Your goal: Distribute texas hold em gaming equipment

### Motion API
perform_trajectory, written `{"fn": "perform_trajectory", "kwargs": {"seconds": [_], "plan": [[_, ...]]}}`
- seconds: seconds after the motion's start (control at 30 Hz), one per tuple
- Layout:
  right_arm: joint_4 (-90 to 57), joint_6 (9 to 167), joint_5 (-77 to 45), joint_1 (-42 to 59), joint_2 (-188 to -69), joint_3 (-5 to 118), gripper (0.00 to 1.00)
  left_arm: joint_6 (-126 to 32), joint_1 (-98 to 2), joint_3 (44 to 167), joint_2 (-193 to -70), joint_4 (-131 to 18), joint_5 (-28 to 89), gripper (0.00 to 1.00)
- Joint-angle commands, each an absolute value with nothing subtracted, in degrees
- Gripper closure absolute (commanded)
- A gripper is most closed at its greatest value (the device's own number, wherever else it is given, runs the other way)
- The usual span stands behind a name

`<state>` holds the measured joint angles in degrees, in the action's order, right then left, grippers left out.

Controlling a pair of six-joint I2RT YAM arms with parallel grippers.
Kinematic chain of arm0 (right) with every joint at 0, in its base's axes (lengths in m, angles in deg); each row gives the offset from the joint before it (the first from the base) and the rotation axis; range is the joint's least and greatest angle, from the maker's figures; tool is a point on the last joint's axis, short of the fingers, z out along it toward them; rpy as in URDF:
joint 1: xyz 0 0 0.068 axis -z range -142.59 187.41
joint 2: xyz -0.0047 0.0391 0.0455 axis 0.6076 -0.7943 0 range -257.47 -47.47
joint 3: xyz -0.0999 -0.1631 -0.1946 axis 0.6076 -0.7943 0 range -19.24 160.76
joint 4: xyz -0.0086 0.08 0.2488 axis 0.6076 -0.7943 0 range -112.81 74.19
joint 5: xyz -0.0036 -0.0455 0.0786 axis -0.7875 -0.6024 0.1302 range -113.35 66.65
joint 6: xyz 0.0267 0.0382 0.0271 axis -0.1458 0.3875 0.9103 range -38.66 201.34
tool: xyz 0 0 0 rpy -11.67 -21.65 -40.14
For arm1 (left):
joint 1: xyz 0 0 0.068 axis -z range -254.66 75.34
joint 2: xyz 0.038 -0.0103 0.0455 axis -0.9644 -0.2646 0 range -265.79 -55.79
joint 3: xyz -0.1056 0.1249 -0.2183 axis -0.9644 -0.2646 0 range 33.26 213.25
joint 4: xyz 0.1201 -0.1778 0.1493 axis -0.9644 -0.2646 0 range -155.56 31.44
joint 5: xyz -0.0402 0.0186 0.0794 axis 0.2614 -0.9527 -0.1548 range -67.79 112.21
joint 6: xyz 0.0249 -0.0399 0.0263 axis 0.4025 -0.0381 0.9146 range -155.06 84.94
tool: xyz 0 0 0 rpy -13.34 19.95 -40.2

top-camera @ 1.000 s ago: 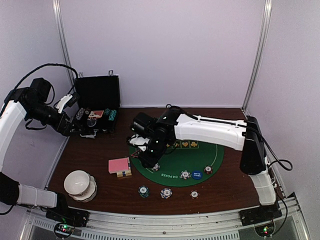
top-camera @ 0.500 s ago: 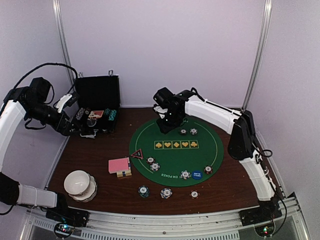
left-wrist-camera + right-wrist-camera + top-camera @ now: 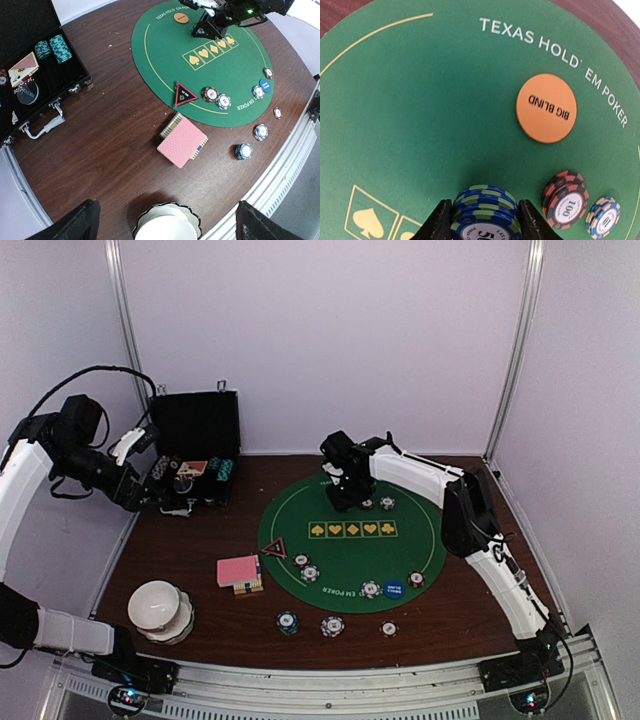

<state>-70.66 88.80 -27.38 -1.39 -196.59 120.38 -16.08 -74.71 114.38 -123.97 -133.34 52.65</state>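
Note:
My right gripper (image 3: 486, 216) is shut on a stack of blue-and-green poker chips (image 3: 487, 199), low over the far part of the green mat (image 3: 350, 545). Beside it on the mat lie the orange Big Blind button (image 3: 546, 108), a red-black chip stack (image 3: 565, 197) and a small blue chip (image 3: 602, 216). The pink-backed cards (image 3: 182, 142) and triangle marker (image 3: 185, 94) lie at the mat's left edge. The blue button (image 3: 265, 85) lies at the near right. My left gripper (image 3: 167, 225) hangs open and empty high above the table's left side.
The black hinged case (image 3: 195, 455) stands open at the back left with chips inside. A white bowl stack (image 3: 160, 608) sits at the near left. Several chips lie on the mat's near part (image 3: 311, 573) and off it (image 3: 288, 622) near the front edge.
My right arm has swung from the mat's near left edge to its far side, over by the orange button. The left arm has not moved.

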Motion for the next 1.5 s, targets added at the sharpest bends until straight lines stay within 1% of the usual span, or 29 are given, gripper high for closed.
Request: {"fn": "perform_trajectory", "kwargs": {"seconds": [0.0,0.13,0.57,0.63,0.73,0.8,0.93,0.97,1.07,1.27,1.37,1.47], "plan": [[-67.5,88.56,-29.15,-0.92,-198.69,123.21,0.93,-15.24,-75.1,115.17,-124.75,-132.96,53.55,0.02],[-66.26,88.74,-29.41,-0.59,-199.88,123.63,0.9,-15.02,-75.14,114.99,-124.9,-132.93,53.53,0.02],[-64.55,89.01,-31.3,0.08,-201.2,124.21,0.88,-14.73,-75.1,114.29,-124.69,-132.87,52.89,0.03],[-65.13,88.78,-31.44,0.08,-201.12,124.25,0.82,-14.73,-75.1,114.29,-124.65,-132.83,52.97,0.02],[-65.7,88.56,-31.61,0.07,-200.68,124.14,0.62,-14.76,-75.11,114.29,-124.65,-132.83,53.16,0.02],[-65.74,88.46,-31.55,0.06,-200.18,124.12,0.52,-14.75,-75.1,114.29,-124.61,-132.83,53.17,0.02],[-65.34,88.38,-30.84,-0.09,-198.61,124.11,0.4,-14.76,-75.1,114.29,-124.54,-132.87,53.25,0.02],[-65.21,88.44,-30.55,-0.18,-198.11,124.16,0.38,-14.76,-75.1,114.29,-124.46,-132.88,53.2,0.02],[-64.99,87.69,-30.3,-0.73,-195.82,124.11,0.37,-14.82,-75.1,114.29,-124.35,-132.96,53.05,0.02],[-65.73,86.15,-30.82,-3.22,-189.56,123.2,0.36,-14.98,-75.1,114.76,-124.11,-133.12,52.65,0.02],[-65.91,85.61,-30.8,-5.42,-184.79,119.53,0.35,-15.02,-75.16,114.91,-123.96,-133.18,52.57,0.02],[-65.9,85.09,-30.05,-9.45,-179.61,113.05,0.3,-15.24,-75.14,114.97,-123.86,-133.18,52.63,0.02]]}}
